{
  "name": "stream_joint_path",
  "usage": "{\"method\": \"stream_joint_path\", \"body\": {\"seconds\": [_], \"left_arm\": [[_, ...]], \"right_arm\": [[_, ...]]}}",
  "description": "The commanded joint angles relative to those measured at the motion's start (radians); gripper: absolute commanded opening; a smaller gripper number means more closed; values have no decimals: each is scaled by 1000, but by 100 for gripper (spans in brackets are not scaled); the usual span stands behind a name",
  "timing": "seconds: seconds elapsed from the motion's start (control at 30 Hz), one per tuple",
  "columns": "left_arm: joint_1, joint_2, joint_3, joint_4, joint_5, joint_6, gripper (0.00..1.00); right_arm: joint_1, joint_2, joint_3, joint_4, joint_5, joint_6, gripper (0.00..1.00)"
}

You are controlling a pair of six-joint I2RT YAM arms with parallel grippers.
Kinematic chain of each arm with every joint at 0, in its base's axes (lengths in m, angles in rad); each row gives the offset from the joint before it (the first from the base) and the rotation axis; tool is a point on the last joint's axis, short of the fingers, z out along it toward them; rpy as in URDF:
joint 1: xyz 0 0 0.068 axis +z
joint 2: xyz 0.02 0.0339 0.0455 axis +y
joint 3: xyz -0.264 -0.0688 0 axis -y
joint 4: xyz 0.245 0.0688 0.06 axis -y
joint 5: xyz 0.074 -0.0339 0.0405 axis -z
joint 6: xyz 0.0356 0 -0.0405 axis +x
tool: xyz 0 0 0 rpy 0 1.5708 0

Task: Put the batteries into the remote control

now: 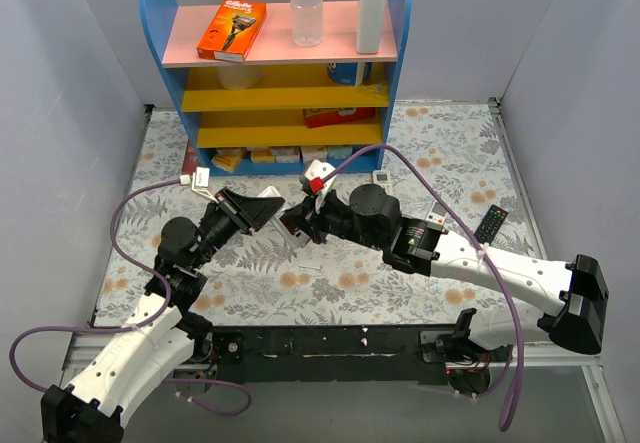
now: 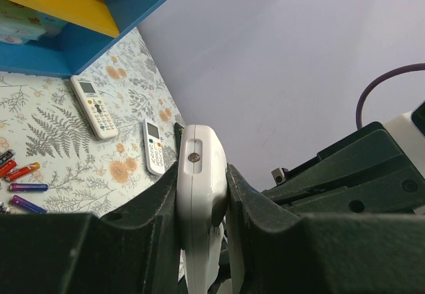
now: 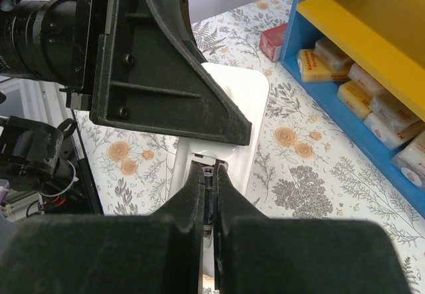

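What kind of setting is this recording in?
Likely a staged lab cell, not a home: plain partition walls box in a floral-clothed table, with a toy-like blue shelf of packaged goods behind.

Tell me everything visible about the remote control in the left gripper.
The remote control is a slim, smooth, white plastic-looking bar with rounded corners and a small screw near one end. It is held off the table, clamped between the fingers of the left gripper. In the right wrist view its broad face shows what looks like an open recess, where the shut tips of the right gripper sit. No buttons show.
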State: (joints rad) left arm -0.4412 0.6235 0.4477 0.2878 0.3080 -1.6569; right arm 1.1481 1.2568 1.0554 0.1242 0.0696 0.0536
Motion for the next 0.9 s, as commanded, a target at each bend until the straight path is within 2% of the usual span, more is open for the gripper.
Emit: {"method": "stream_joint_path", "body": {"seconds": [0.0, 0.17, 0.23, 0.47, 0.6, 0.87], "left_arm": [[2, -25, 16, 25, 22, -6, 0], [2, -10, 26, 7, 23, 2, 0], [2, -1, 29, 8, 34, 6, 0], [2, 19, 42, -9, 39, 12, 0], [2, 33, 51, -12, 45, 16, 0], [2, 53, 59, -25, 45, 17, 0]], "right_arm": [[4, 21, -5, -47, 64, -37, 1], [4, 44, -5, -52, 78, -51, 2], [4, 50, -2, -54, 79, -51, 7], [4, 64, 0, -49, 101, -49, 11], [4, 75, -2, -46, 116, -46, 19], [4, 85, 0, -41, 136, -43, 20]]}}
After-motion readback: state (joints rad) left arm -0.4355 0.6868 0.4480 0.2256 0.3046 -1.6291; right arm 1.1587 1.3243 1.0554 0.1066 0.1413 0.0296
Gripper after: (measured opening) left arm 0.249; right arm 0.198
